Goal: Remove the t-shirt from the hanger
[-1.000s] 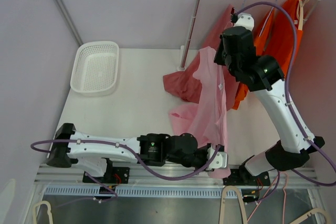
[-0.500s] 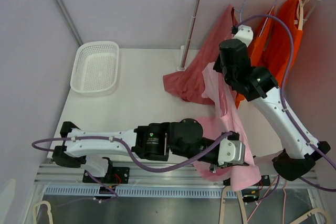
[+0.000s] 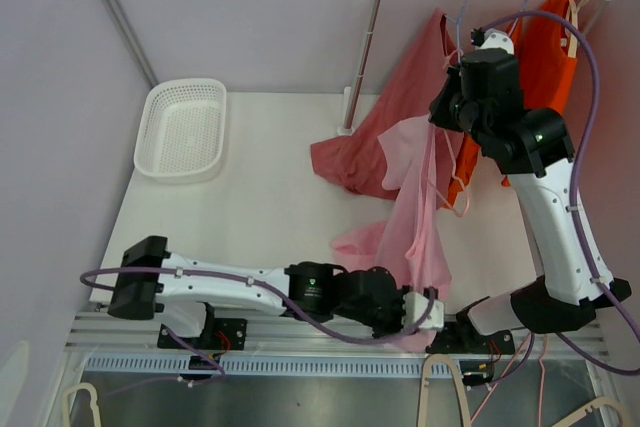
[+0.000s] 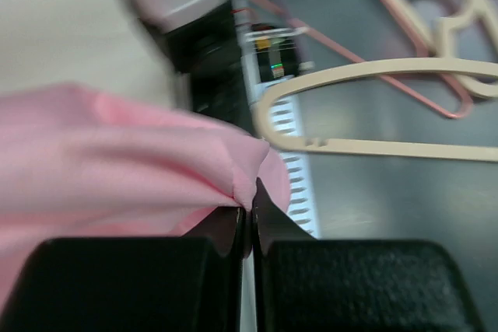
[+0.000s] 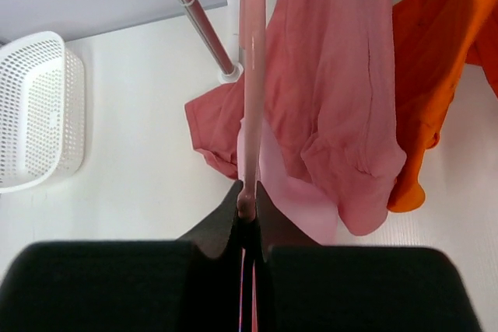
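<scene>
T-shirt [image 3: 415,207] pinched by left gripper [image 4: 250,198], hanger [image 5: 253,75] clamped in right gripper [image 5: 247,198]; seemingly mid-removal, next needing steady pull away from right gripper.

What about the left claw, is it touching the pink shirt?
Touching. The left wrist view shows the left gripper shut on a fold of the pink t-shirt.

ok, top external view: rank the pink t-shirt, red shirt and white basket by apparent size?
1. pink t-shirt and red shirt: too alike to rank, since they overlap.
2. white basket: clearly smaller.
</scene>
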Motion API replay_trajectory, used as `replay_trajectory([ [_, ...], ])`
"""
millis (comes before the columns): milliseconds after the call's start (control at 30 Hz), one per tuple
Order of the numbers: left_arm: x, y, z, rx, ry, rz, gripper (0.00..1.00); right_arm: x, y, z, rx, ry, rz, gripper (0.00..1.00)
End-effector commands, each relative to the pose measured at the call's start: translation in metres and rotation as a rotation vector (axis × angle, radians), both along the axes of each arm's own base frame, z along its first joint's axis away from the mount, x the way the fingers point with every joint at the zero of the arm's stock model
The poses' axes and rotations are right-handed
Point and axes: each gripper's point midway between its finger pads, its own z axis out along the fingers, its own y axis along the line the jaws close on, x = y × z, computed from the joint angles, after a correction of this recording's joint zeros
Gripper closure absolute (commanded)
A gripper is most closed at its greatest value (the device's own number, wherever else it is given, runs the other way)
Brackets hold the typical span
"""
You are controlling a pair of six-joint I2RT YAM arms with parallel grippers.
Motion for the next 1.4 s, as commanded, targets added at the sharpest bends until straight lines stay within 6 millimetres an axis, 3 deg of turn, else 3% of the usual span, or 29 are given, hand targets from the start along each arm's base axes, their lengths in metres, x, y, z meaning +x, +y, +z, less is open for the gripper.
replay_trajectory([
  [0,0.068,0.017,0.041,-0.114,0.015,0.369,0.99,0.006,0.006,0.044,0.099,-0.117,0.049,1.00],
  [133,0.142,0.063,0.064,-0.201,0.103,0.702,0.99,-0.009,0.009,0.036,0.077,-0.067,0.117,1.00],
  [167,0.171,0.078,0.070,-0.223,0.129,0.802,0.99,-0.018,0.010,0.032,0.067,-0.045,0.143,1.00],
  [233,0.195,0.103,0.089,-0.269,0.200,0.909,0.99,-0.030,0.014,0.024,0.058,-0.007,0.205,1.00],
  [267,0.219,0.118,0.102,-0.303,0.201,0.991,0.99,-0.037,0.014,0.018,0.044,0.024,0.221,1.00],
  [333,0.235,0.136,0.116,-0.299,0.187,1.063,0.99,-0.047,0.011,0.014,0.032,0.033,0.235,1.00],
  [367,0.249,0.149,0.136,-0.331,0.164,1.129,0.99,-0.047,0.010,0.017,0.036,0.011,0.229,1.00],
  [433,0.260,0.165,0.153,-0.322,0.134,1.189,0.99,-0.050,0.001,0.026,0.037,-0.048,0.203,1.00],
  [467,0.272,0.179,0.179,-0.369,0.124,1.248,0.99,-0.044,0.003,0.044,0.059,-0.132,0.200,1.00],
  [533,0.288,0.202,0.203,-0.378,0.122,1.312,0.99,-0.039,0.001,0.054,0.066,-0.209,0.188,1.00],
  [567,0.286,0.204,0.231,-0.430,0.150,1.275,0.99,-0.030,0.004,0.072,0.062,-0.298,0.203,1.00],
  [600,0.289,0.209,0.239,-0.446,0.177,1.269,0.99,-0.025,0.004,0.077,0.052,-0.327,0.202,1.00],
  [633,0.289,0.214,0.264,-0.496,0.185,1.245,0.99,-0.010,0.007,0.071,0.033,-0.316,0.192,1.00],
  [667,0.301,0.226,0.281,-0.526,0.187,1.267,0.99,-0.002,0.005,0.083,0.021,-0.351,0.180,1.00],
  [700,0.305,0.227,0.286,-0.524,0.194,1.250,0.99,0.006,0.006,0.087,0.018,-0.359,0.175,1.00],
  [733,0.308,0.235,0.309,-0.566,0.174,1.261,0.99,0.018,0.005,0.087,0.011,-0.362,0.164,1.00],
  [800,0.335,0.250,0.323,-0.556,0.108,1.346,0.99,0.043,0.017,0.093,0.028,-0.393,0.184,1.00],
  [833,0.334,0.270,0.366,-0.657,0.047,1.366,0.99,0.062,0.021,0.092,0.033,-0.405,0.178,1.00],
  [900,0.362,0.275,0.368,-0.639,-0.034,1.405,0.99,0.078,0.022,0.099,0.032,-0.436,0.165,1.00],
  [1000,0.381,0.305,0.397,-0.733,-0.171,1.442,0.99,0.111,0.018,0.098,0.011,-0.447,0.105,1.00],
  [1033,0.391,0.321,0.420,-0.835,-0.247,1.451,0.99,0.119,0.017,0.096,0.016,-0.445,0.092,1.00],
  [1167,0.396,0.360,0.474,-1.025,-0.436,1.450,0.99,0.159,0.013,0.093,0.016,-0.507,0.086,1.00],
  [1200,0.385,0.374,0.496,-1.075,-0.502,1.450,0.99,0.173,0.014,0.082,0.003,-0.496,0.085,1.00],
  [1233,0.398,0.394,0.494,-1.060,-0.531,1.508,0.99,0.179,0.012,0.090,-0.001,-0.533,0.078,1.00],
  [1300,0.396,0.418,0.505,-1.121,-0.515,1.544,0.99,0.192,0.003,0.091,-0.008,-0.553,0.061,1.00],
  [1333,0.403,0.443,0.502,-1.118,-0.527,1.586,0.99,0.201,0.003,0.094,-0.002,-0.567,0.061,1.00],
  [1367,0.406,0.442,0.501,-1.120,-0.512,1.551,0.99,0.205,0.002,0.097,0.013,-0.573,0.061,1.00],
])
